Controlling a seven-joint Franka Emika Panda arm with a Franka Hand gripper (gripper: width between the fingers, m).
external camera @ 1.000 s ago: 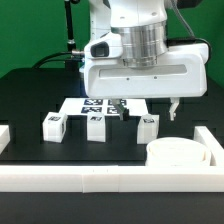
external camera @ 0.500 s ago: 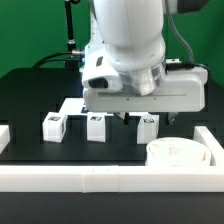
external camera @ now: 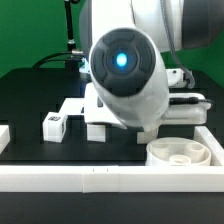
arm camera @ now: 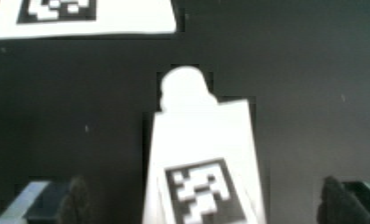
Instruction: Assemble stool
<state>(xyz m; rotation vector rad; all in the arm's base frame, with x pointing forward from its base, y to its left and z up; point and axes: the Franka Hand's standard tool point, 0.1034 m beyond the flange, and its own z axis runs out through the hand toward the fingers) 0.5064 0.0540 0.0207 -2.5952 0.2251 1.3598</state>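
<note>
Swung forward and down, the hand [arm camera: 203, 205] stands apart; a leg [arm camera: 203, 120] lies between its fingers [arm camera: 57, 203].

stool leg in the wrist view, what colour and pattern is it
White plastic leg with black-and-white square tag; wrist view shows it best.

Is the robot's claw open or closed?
Open. In the wrist view the gripper has its fingers wide apart, either side of a leg, not touching it.

Smooth, matt finish on the short blocky white plastic leg [arm camera: 203, 130]. Same matt look on the thick round white plastic seat disc [external camera: 180, 152]. Dull matt black on the table [external camera: 30, 90]. Glossy sheen on the rounded white arm housing [external camera: 125, 70].
</note>
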